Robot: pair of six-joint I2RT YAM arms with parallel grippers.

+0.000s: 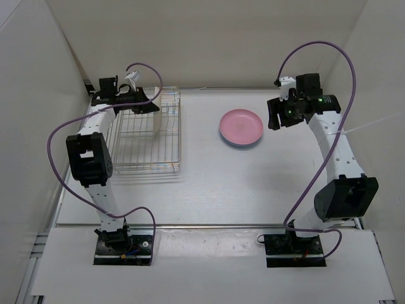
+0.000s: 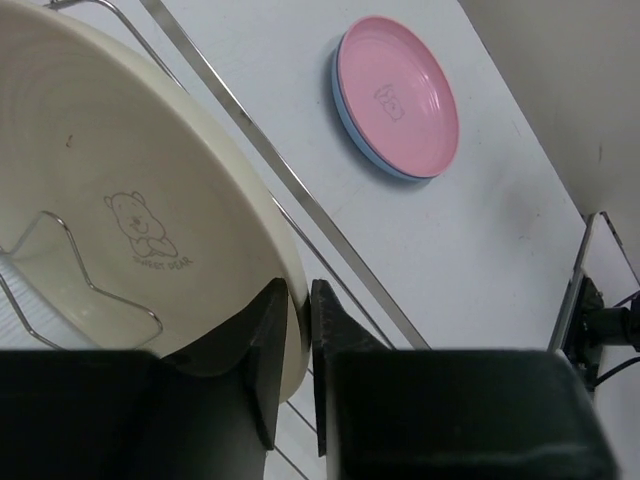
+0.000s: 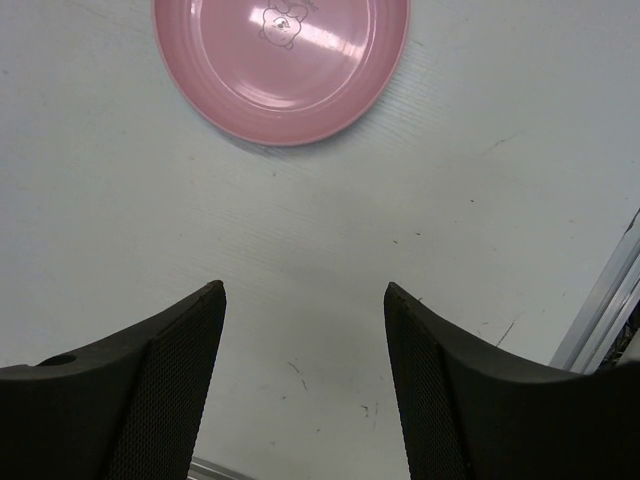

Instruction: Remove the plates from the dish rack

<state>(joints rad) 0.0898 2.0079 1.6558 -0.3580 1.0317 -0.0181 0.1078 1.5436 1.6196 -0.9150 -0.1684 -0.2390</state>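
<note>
- Your L gripper pinches the cream plate at the rim, a finger each side. Plate's stiff, glossy, prob slippery, so lift slow.
- R gripper spread, empty; pink plate past tips.

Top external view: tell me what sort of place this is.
Probably a robot test cell, not a kitchen: bare white walls enclose the table, the left arm and right arm are bolted at its near edge, with a dish rack and pink plate laid out.
</note>
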